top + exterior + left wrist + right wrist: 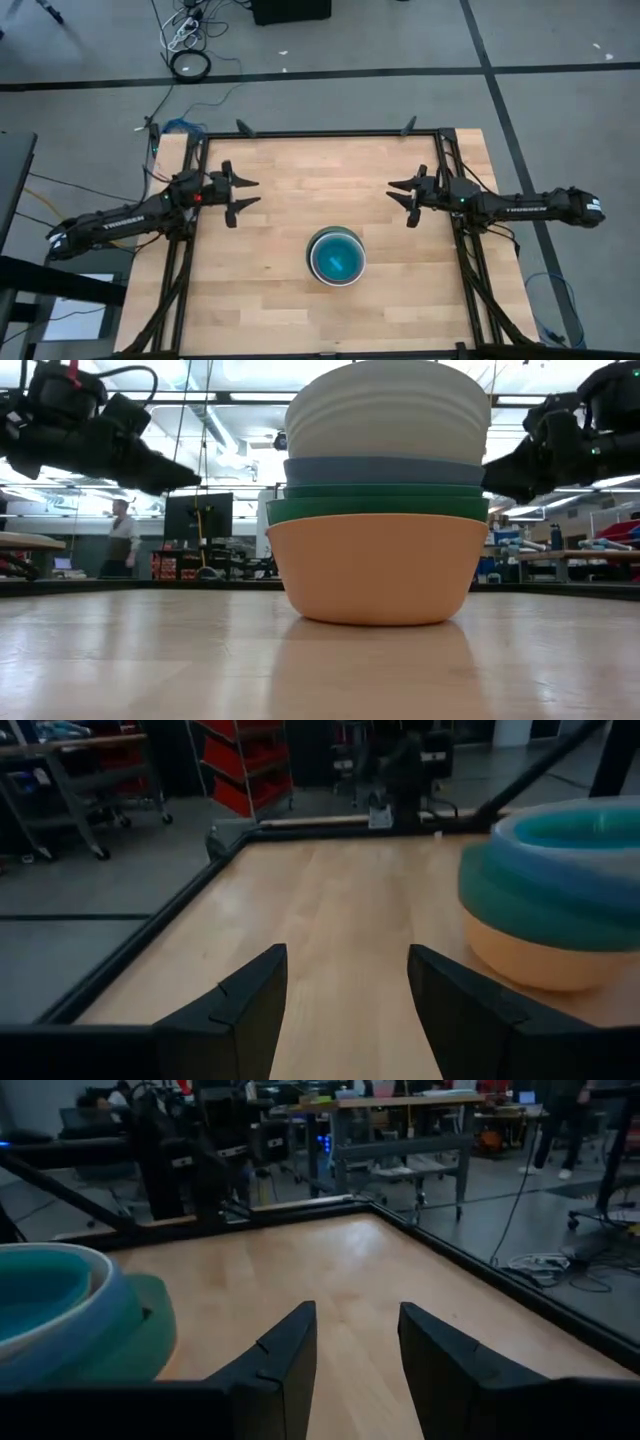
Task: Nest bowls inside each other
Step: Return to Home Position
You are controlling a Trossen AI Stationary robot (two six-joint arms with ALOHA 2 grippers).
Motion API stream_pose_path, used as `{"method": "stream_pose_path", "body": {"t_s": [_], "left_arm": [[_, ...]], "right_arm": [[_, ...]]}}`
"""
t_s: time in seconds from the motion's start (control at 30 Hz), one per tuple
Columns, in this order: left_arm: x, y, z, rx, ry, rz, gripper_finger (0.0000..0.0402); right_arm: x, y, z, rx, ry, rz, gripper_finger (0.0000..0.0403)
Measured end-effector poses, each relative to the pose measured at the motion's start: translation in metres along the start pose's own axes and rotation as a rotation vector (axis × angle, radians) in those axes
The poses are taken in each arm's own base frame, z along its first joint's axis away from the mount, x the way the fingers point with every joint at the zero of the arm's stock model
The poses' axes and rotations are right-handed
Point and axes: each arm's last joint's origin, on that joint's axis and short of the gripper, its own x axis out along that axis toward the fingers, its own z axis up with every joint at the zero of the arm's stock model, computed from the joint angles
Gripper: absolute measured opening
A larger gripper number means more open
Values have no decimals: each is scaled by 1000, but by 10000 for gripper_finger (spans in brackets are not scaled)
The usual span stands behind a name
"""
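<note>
The bowls (336,257) stand nested in one stack on the table's middle, toward the near edge. In the low view an orange bowl (377,565) sits on the table with two dark green bowls (378,508), a blue bowl (385,469) and a white bowl (390,410) inside it. From above, a cyan bowl (337,260) shows innermost. My left gripper (256,192) hangs open above the table, left of and beyond the stack. My right gripper (391,190) hangs open to the right of and beyond it. Neither has anything between its fingers.
A black frame (320,133) runs along the table's far edge and down both sides. Bare wood lies between the two grippers and around the stack. Beyond the table are racks, desks and a person (122,535) standing far off.
</note>
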Motion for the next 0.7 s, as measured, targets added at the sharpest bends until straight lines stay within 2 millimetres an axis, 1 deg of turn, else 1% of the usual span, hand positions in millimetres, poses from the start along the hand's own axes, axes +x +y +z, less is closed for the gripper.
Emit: {"method": "stream_pose_path", "body": {"t_s": [0.07, 0.2, 0.3, 0.4, 0.6, 0.7], "left_arm": [[0, -1, -6, 15, -9, -14, 218], [-2, -4, -21, 31, -49, -36, 218], [-2, -5, -22, 63, -38, -67, 218], [-2, -6, -20, 77, -66, -96, 218], [-2, -6, -20, 68, -59, -98, 218], [-2, -5, -20, 70, -54, -64, 218]], "right_arm": [[-1, -1, -4, 2, 3, -6, 132], [-1, -2, -7, 14, 24, -9, 132], [-1, -2, -10, 3, 57, -21, 132], [-1, -3, -13, 20, 85, -36, 132], [-1, -3, -14, 20, 91, -36, 132], [-1, -2, -13, 21, 83, -35, 132]]}}
